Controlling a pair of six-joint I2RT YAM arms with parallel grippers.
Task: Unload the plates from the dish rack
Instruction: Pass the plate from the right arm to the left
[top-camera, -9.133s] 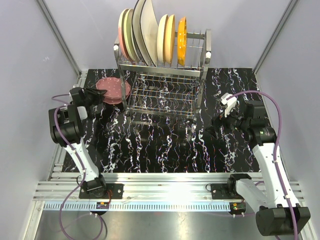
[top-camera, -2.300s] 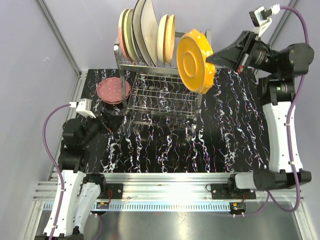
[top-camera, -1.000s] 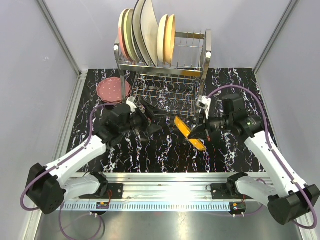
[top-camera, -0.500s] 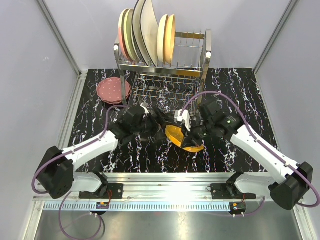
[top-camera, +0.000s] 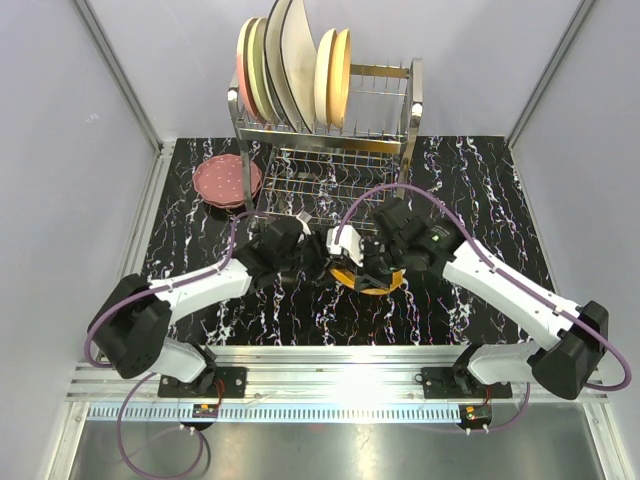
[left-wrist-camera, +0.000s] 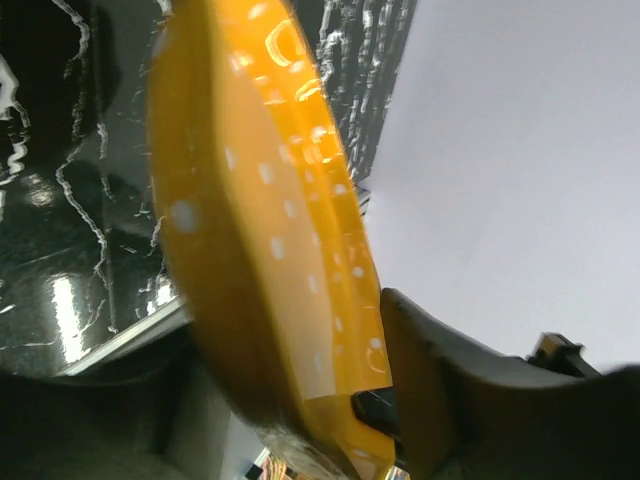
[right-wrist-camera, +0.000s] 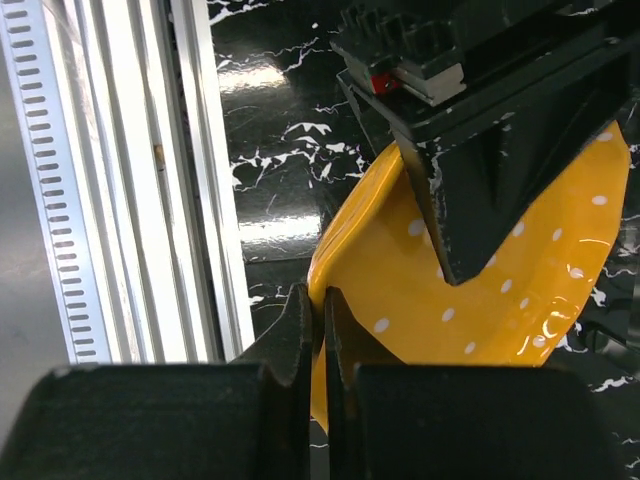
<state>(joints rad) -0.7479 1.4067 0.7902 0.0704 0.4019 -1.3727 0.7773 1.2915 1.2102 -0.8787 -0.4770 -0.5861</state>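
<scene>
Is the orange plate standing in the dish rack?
No, the orange plate is out of the dish rack, clamped by the right gripper over the black table.

orange plate (right-wrist-camera: 480, 290): dish rack (top-camera: 413, 110) → mid-table | right gripper: wide → gripping plate

Tabletop (top-camera: 480, 180): blk w/ white marble veining, glossy, rect.
Alu rail (top-camera: 330, 385): silver, ribbed, runs along near edge of tabletop.
Steel sheet (top-camera: 330, 452): brushed, in front of rail, nearest camera.
Walls (top-camera: 60, 200): plain pale grey-lilac, 3 sides.
Frame struts (top-camera: 115, 80): qty 2, grey metal, slanting at rear corners.
</scene>
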